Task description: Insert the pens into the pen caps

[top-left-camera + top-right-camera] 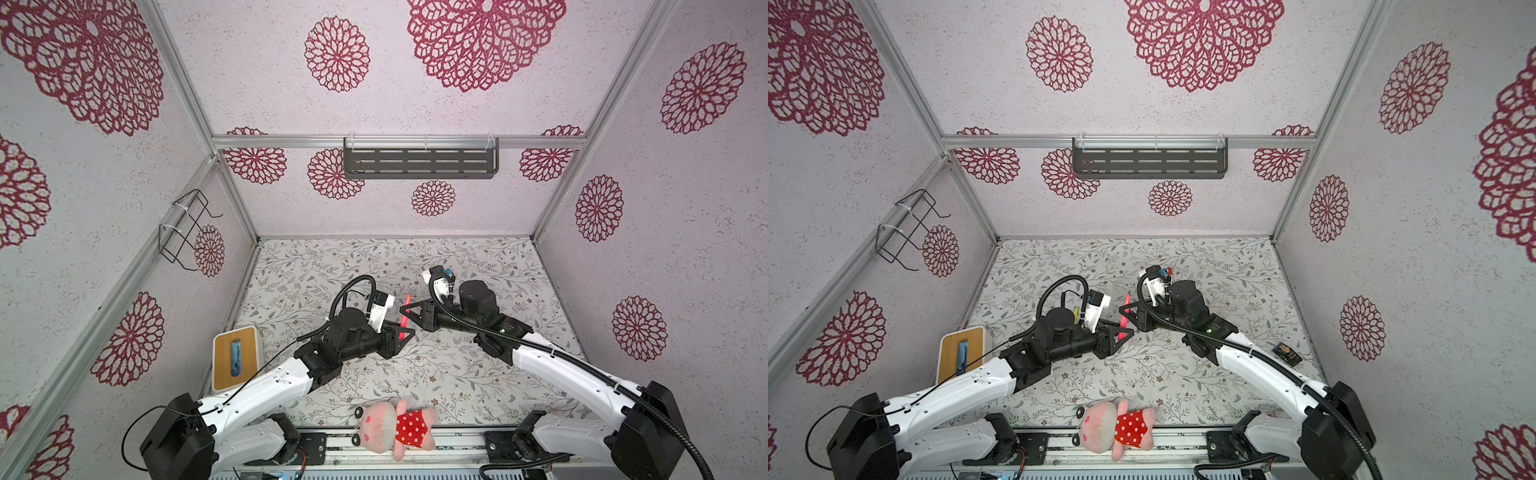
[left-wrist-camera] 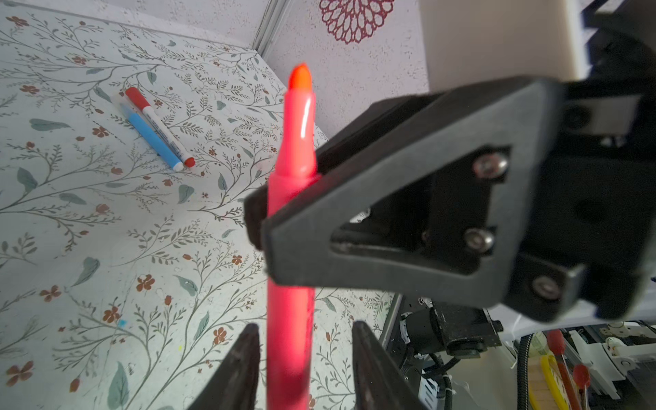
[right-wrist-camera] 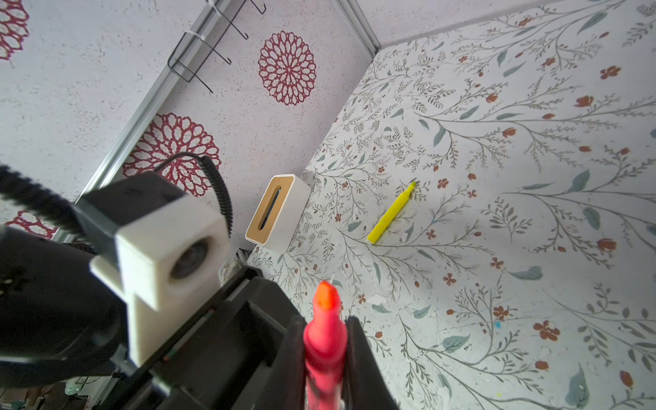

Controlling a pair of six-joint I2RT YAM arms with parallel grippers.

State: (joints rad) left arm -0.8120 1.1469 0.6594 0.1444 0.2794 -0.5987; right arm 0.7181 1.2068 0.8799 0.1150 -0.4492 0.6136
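The pink-red pen (image 2: 296,156) is blurred in the left wrist view; its middle is hidden behind a finger of the right gripper (image 2: 262,220) and its tail runs off the frame edge, as do the fingers (image 2: 241,369) of the left gripper (image 2: 303,330). In both top views only a sliver of it shows, at centre between the grippers. A small dark thing (image 1: 1285,353) at the right of a top view is too small to identify.

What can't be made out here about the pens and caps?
- Pink-red pen: rear end cut off by the picture edge in both wrist views, too small in both top views.
- Yellow pen: shows whole in the right wrist view only; mostly hidden by the left arm in the top right view, with a bit of yellow showing.
- Loose pen caps: none shows in any view.
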